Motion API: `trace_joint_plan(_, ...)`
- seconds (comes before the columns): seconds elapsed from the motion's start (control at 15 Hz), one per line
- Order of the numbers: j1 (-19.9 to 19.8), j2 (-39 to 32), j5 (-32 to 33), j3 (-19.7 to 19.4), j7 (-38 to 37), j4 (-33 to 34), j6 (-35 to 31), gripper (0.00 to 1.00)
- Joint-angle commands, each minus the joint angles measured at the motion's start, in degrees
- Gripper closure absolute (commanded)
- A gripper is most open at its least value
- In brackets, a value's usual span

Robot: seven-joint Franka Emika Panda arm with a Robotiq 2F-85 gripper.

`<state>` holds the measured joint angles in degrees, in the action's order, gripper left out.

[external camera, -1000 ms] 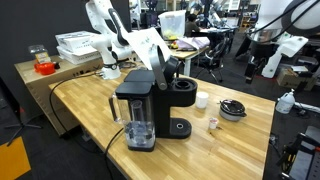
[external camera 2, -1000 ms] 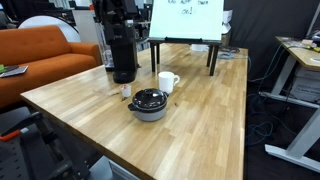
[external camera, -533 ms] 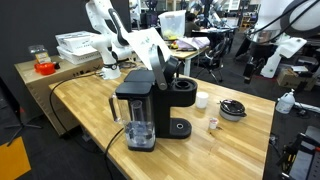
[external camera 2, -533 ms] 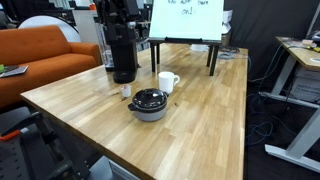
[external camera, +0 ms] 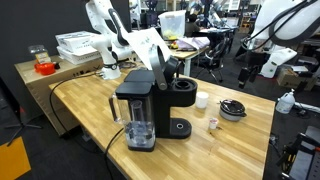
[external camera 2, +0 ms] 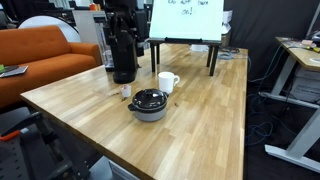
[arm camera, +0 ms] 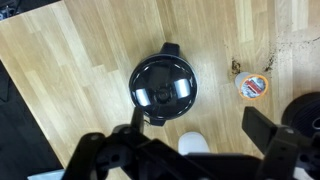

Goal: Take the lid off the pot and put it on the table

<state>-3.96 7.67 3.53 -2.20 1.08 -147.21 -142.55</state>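
Note:
The small silver-grey pot stands on the wooden table with its dark round lid on it. Both also show in an exterior view, the pot near the table's far end. In the wrist view I look straight down at the lid and its central knob. My gripper is open and empty, high above the table. Its two dark fingers stand wide apart at the bottom edge, offset from the lid. My white arm reaches over the pot.
A black coffee machine stands beside the pot. A white cup sits close to the pot. A small coffee pod lies on the table nearby. A whiteboard stand is at the far end.
The pot and the lid look the same. Only my arm has shifted, slightly down and sideways.

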Motion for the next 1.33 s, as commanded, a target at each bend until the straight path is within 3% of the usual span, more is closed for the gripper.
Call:
trace_joint_plan(0.0,0.24,-0.87,-0.27,-0.40,0.20,0.32,-0.40,0.00)
trace_joint_plan(0.73,0.44,-2.82,-0.20,-0.44,1.29,1.75,-2.05,0.00)
trace_joint_plan(0.8,-0.19,-3.54,3.43,-0.24,-0.79,2.14,-2.23,0.00)
trace_joint_plan(1.27,0.28,-10.37,-2.23,-1.01,5.99,4.12,-5.87,0.00)
